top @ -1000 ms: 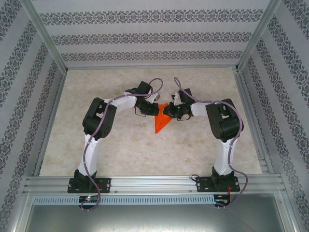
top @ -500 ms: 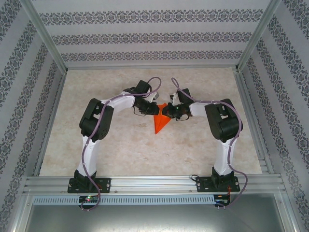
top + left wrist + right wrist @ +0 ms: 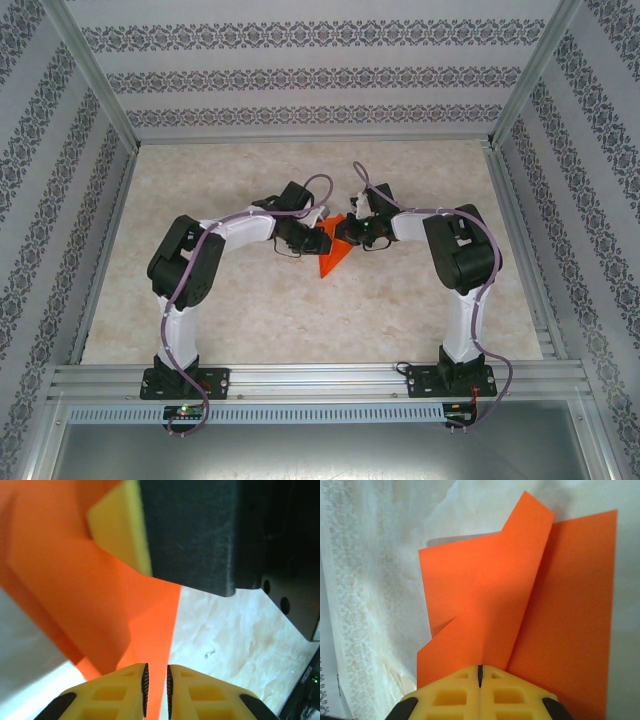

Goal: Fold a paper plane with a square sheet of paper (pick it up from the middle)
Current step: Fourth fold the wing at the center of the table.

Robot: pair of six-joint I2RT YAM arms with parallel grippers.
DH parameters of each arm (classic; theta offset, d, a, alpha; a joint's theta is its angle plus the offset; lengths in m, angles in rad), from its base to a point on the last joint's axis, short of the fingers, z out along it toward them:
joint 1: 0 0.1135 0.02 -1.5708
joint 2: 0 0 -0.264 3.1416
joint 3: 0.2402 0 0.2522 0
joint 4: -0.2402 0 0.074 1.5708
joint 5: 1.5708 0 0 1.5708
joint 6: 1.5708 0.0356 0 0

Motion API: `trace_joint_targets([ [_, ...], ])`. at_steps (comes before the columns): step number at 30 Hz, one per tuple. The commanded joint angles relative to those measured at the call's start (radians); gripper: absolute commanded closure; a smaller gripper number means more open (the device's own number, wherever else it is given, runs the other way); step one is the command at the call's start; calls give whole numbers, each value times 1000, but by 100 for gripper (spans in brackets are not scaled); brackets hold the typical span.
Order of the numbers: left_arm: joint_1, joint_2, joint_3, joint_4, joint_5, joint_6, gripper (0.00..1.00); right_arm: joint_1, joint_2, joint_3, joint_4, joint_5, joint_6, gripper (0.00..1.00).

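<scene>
While the right jaws are pressed together on the paper plane (image 3: 331, 255), the left jaws stand a narrow slit apart just beside it. Seen from above, the orange plane sits between the two sets of jaws over the middle of the counter (image 3: 250, 310). Its wide end is up between them and its pointed tip reaches past both toward the arm bases. From the right wrist, the yellow fingertips (image 3: 452, 692) meet with no gap, and the paper spreads straight ahead of them. A folded flap runs up from the closed tips, with a flat panel beside it on one side and a shorter layer on the other. From the left wrist, the yellow fingertips (image 3: 117, 692) show a thin gap, and an edge of the orange paper runs into that gap; whether either tip touches it cannot be told. Ahead of the left jaws, a yellow pad (image 3: 120, 530) of the right jaws rests against the paper.
</scene>
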Motion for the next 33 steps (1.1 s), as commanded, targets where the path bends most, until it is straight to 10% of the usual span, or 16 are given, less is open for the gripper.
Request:
trace_joint_targets([
  [1,-14,18,-2,63,18,-24,79,17,29,-22,-72,21,-20,95],
  [33,-55,-9,-125,-53,-100,86,84,-4,20,-39,-91,46,-27,95],
])
